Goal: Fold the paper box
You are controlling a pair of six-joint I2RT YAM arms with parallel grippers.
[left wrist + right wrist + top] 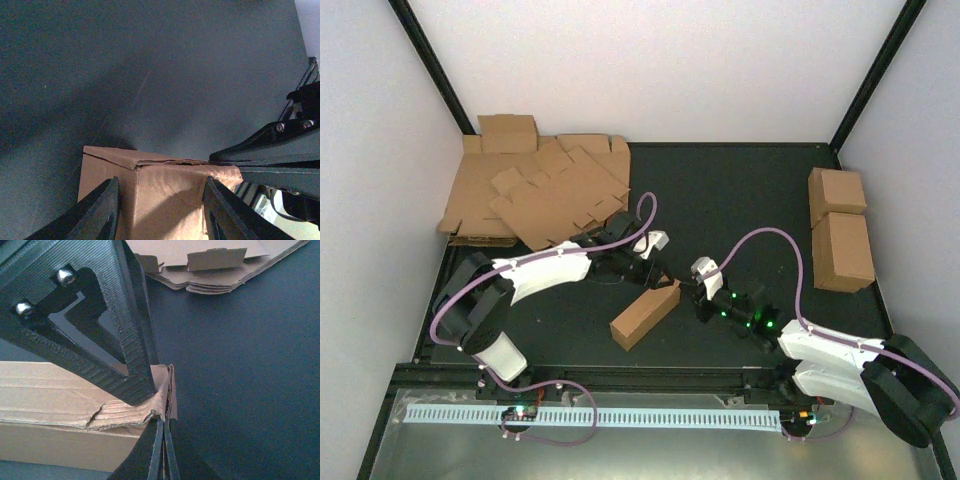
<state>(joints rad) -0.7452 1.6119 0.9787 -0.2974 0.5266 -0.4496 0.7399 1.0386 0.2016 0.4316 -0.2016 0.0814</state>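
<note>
The long brown cardboard box [645,313], mid-frame, looked formed, one end unclosed. The right gripper [160,405] pinched that end; the left gripper [160,182] straddled it, half-open.

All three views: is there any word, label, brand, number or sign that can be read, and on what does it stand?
No readable text in any view.
The paper box: plain brown, no print.
The heap of cardboard sheets: plain, no print.
The two cardboard cuboids: plain, no label.
The white slotted strip: slots only, no lettering.
</note>
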